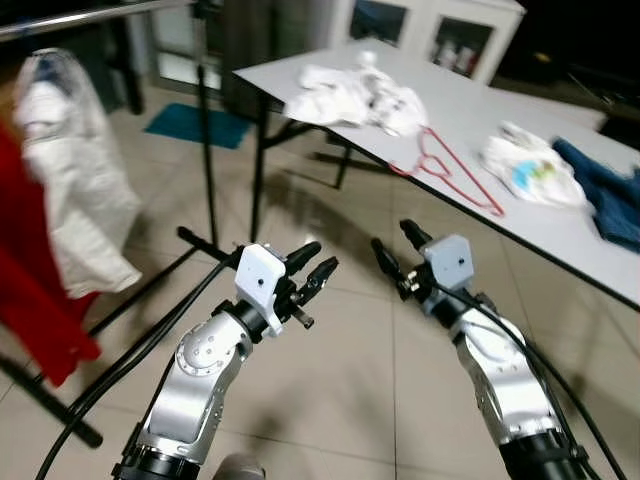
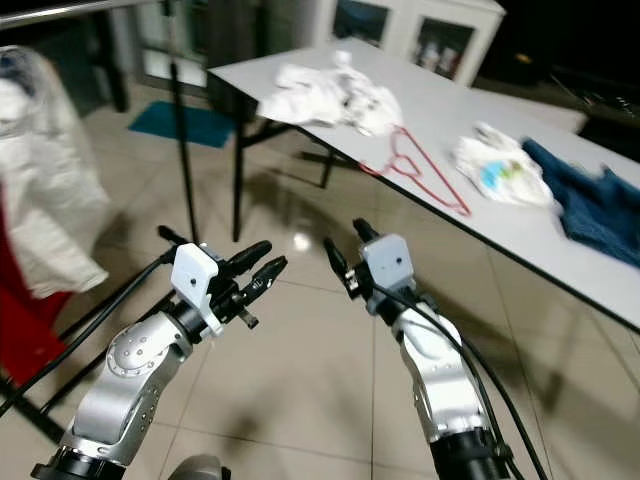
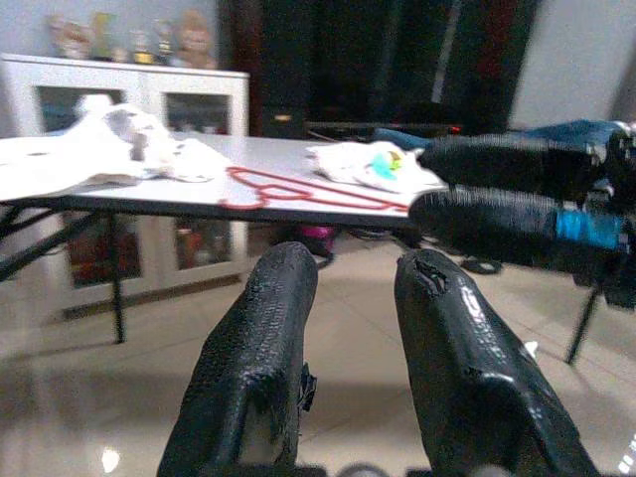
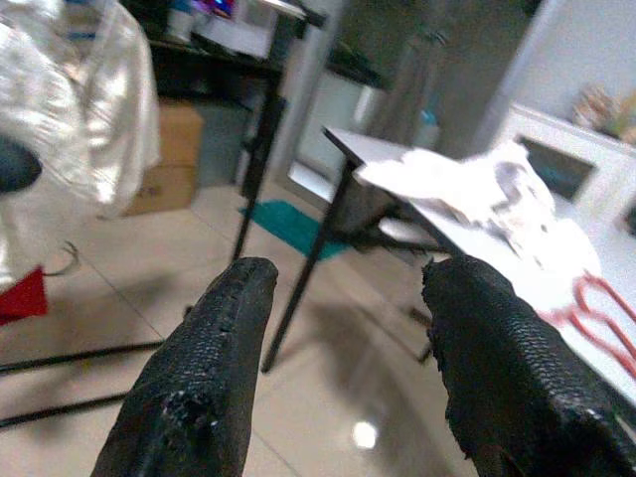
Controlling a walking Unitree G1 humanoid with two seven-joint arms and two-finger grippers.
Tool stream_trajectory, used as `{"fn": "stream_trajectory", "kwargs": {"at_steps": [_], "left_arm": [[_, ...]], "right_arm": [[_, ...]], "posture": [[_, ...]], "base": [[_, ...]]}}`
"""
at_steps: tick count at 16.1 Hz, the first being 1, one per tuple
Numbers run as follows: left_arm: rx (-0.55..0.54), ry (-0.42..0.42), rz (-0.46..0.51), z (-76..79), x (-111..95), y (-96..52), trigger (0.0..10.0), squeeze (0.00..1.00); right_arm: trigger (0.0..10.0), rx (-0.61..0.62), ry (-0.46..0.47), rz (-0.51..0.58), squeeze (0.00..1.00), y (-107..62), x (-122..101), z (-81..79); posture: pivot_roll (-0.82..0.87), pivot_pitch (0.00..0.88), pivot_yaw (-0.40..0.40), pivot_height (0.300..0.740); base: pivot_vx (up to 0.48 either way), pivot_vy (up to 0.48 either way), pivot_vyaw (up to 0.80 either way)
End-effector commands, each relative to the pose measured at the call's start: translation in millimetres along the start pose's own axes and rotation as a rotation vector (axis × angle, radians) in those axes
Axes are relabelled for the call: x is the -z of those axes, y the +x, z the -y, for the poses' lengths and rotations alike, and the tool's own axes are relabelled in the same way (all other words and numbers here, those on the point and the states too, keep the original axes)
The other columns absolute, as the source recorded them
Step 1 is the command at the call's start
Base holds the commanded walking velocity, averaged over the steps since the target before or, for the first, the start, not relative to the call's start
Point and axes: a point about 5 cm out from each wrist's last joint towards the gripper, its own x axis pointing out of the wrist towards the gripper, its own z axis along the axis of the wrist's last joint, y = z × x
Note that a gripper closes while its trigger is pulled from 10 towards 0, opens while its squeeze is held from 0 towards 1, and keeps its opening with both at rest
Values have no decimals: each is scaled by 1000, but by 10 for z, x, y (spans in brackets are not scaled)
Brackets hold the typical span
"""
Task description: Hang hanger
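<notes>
On the grey desk (image 1: 560,215) lies one red hanger (image 1: 447,170), flat and untouched, between a heap of white cloth (image 1: 355,98) and a second, smaller white bundle (image 1: 530,168). One blue garment (image 1: 612,203) lies beside that bundle at the desk's far right. Two grippers are raised over the tiled floor (image 1: 340,380) in front of the desk, both well short of the hanger. Left gripper (image 1: 312,268): its fingers (image 3: 268,348) are parted a little and hold nothing. Right gripper (image 1: 400,248): its fingers (image 4: 214,338) are spread wider, also empty. At the left stands one black clothes rack (image 1: 205,130) with two garments on it, one white (image 1: 75,180) and one red (image 1: 30,290), though blur makes them hard to read.
</notes>
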Motion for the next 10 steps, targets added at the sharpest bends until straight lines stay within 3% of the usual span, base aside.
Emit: {"fn": "stream_trajectory", "kwargs": {"at_steps": [1,10], "left_arm": [[39,7,18,33,-56,90,10000,0],[56,0,23,43,-50,151,10000,0]], "right_arm": [[10000,42,-1,5,0,-29,-10,69],[10000,192,45,11,0,-68,-17,222]], "posture": [[145,0,-92,723],[119,0,-68,723]], "base": [[0,0,0],[0,0,0]]}}
